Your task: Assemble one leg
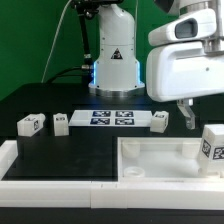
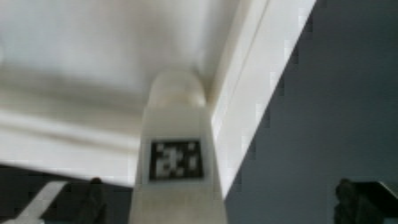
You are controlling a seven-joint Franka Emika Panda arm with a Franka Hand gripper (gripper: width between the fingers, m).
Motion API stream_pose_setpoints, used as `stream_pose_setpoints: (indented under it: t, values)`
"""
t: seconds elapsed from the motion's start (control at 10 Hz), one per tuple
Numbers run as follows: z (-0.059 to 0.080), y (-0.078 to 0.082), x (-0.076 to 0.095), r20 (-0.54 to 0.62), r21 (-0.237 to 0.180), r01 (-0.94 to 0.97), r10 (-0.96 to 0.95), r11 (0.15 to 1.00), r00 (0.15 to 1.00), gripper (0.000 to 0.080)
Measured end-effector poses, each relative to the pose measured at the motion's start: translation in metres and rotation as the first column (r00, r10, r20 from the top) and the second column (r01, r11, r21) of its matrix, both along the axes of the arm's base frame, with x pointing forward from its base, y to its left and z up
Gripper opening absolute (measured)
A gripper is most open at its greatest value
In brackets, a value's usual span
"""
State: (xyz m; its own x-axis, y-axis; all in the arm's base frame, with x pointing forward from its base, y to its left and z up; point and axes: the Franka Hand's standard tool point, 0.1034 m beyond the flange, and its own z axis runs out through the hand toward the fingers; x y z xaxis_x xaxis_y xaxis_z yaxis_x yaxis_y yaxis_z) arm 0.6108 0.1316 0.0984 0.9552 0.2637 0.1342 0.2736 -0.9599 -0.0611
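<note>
End effector [image 1: 186, 115] hangs low over the black worktop [image 1: 40, 100] with its jaws spread wide. Both dark fingertips [image 2: 365, 198] stand clear of everything and grip nothing. Just past the tips, roughly midway between them, the leg [image 2: 173, 135] stands against the wall of the white tabletop piece [image 1: 150, 165], its tag facing the wrist camera. Three further legs [image 1: 30, 124] lie well off toward the exterior view's left of the end effector, two left of the marker board [image 1: 112, 120] and one just beside it.
</note>
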Motion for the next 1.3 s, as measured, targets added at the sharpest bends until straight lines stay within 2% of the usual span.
stream_pose_setpoints:
  t: [0.1,0.3,0.6,0.9,1.2,1.3]
  values:
    - [-0.003,0.0,0.0,-0.095,-0.014,0.017,-0.018,1.0,0.995,0.0649]
    - [-0.002,0.002,-0.001,-0.199,-0.026,0.007,-0.012,1.0,0.98,0.0649]
    - [-0.004,0.001,0.005,-0.175,-0.026,0.067,-0.071,0.997,0.982,0.0649]
    - [-0.014,-0.005,0.013,-0.152,-0.039,0.112,-0.117,0.993,0.981,0.0649]
    - [-0.013,-0.011,0.016,-0.151,-0.04,0.105,-0.11,0.994,0.982,0.0649]
    - [-0.012,-0.016,0.022,-0.146,-0.039,0.097,-0.102,0.995,0.984,0.0649]
